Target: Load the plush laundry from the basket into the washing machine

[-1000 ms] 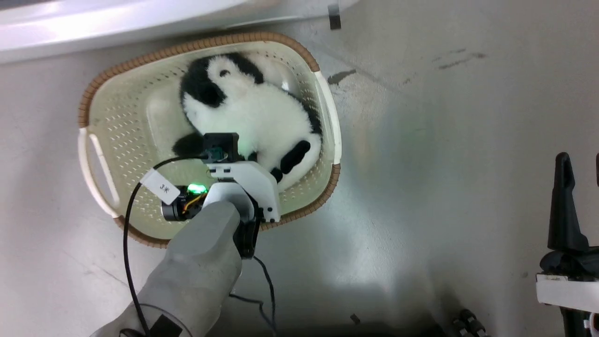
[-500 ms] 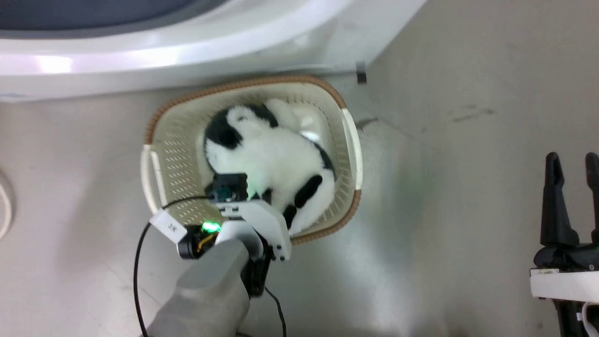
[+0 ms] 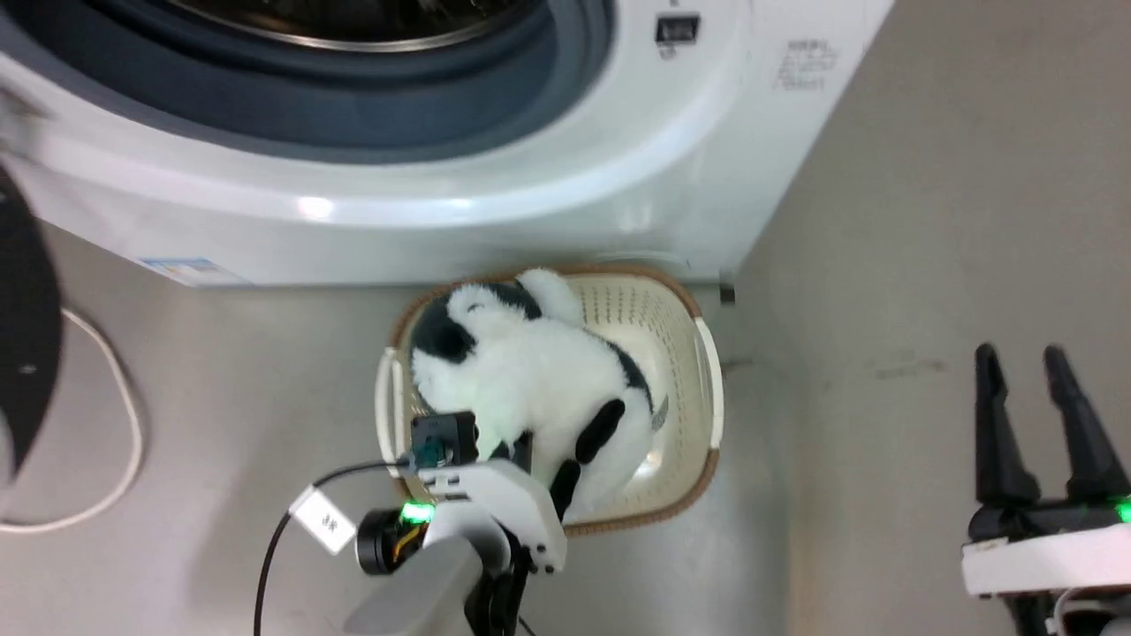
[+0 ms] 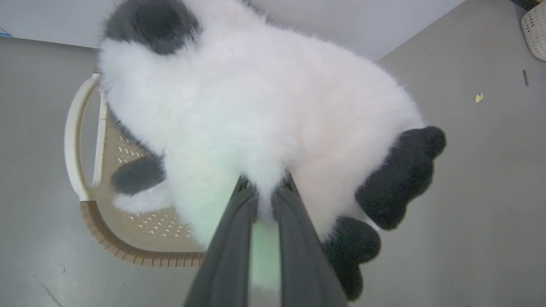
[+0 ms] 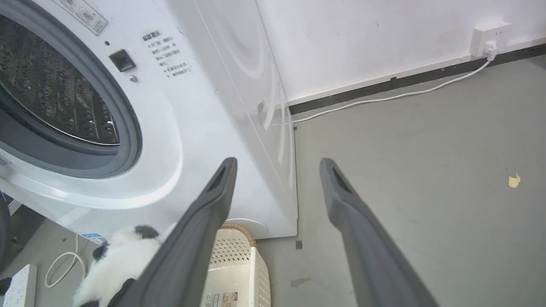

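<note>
The white-and-black panda (image 3: 539, 380) hangs partly above the cream basket (image 3: 707, 389), which stands on the floor just before the washing machine (image 3: 548, 177). My left gripper (image 3: 521, 449) is shut on the panda's white fur. In the left wrist view the two fingers (image 4: 239, 221) pinch the panda (image 4: 256, 106) over the basket's brown rim (image 4: 111, 243). My right gripper (image 3: 1032, 389) stands open at the lower right, holding nothing. The right wrist view shows that open gripper (image 5: 277, 166), the washer's open porthole (image 5: 51, 106), the panda (image 5: 119, 260) and the basket (image 5: 239, 256).
The washer's dark door (image 3: 26, 353) stands open at the left, with a white cable (image 3: 115, 442) looped on the floor below it. A power strip (image 5: 17, 285) lies nearby. A wall socket (image 5: 488, 38) and its cord run along the right wall. Bare grey floor lies right of the basket.
The head camera has risen, bringing the washer's porthole into view. My left gripper has lifted the panda from the basket's floor up toward its rim. The right gripper stays open.
</note>
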Controlling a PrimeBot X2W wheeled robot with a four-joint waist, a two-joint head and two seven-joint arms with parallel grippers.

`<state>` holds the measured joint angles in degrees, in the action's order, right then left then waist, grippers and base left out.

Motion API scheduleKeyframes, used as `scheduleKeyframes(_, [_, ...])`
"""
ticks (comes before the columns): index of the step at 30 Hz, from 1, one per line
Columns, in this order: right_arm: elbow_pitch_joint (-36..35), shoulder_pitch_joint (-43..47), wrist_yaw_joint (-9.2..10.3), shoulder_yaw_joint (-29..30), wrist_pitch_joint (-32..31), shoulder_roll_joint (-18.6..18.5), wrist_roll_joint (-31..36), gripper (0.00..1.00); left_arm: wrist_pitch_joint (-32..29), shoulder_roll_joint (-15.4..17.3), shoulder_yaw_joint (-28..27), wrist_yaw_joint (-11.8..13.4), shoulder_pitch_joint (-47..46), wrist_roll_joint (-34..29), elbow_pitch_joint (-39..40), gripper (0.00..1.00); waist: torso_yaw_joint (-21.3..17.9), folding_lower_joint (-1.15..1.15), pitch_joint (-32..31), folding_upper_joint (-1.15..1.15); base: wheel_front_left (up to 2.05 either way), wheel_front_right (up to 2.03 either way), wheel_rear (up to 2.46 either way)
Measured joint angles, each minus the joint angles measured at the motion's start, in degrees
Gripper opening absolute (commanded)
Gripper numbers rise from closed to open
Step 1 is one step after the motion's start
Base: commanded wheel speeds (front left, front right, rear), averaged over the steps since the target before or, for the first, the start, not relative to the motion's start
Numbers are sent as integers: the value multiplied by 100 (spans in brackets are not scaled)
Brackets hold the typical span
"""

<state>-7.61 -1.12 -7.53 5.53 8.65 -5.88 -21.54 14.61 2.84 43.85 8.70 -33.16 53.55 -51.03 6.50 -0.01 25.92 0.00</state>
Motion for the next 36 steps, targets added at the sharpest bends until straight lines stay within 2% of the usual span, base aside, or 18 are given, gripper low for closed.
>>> scheduleKeyframes(10, [225, 215, 0, -103, -42, 146, 86, 100, 5, 169, -816, 210, 1090, -723, 1125, 0, 257, -1, -963, 0, 0, 0, 0])
scheduleKeyframes(20, [376, 463, 0, -123, -41, 254, 86, 100, 5, 425, -1762, 544, 2002, -1722, 2755, 0, 404, -1, -1765, 0, 0, 0, 0])
scheduleKeyframes(26, [391, 478, 0, -133, -37, 270, 86, 100, 4, 482, -2165, 557, 2156, -2284, 3363, 0, 362, 0, -1916, 0, 0, 0, 0])
scheduleKeyframes(30, [402, 475, 0, -158, -15, 274, 85, 100, 5, 408, -2472, 571, 2177, -2714, 3717, 0, 254, 1, -1919, 0, 0, 0, 0])
scheduleKeyframes(36, [368, 419, 0, -189, 2, 276, 85, 100, 5, 200, -2870, 333, 2055, -3194, 3816, 0, 117, 1, -1726, 0, 0, 0, 0])
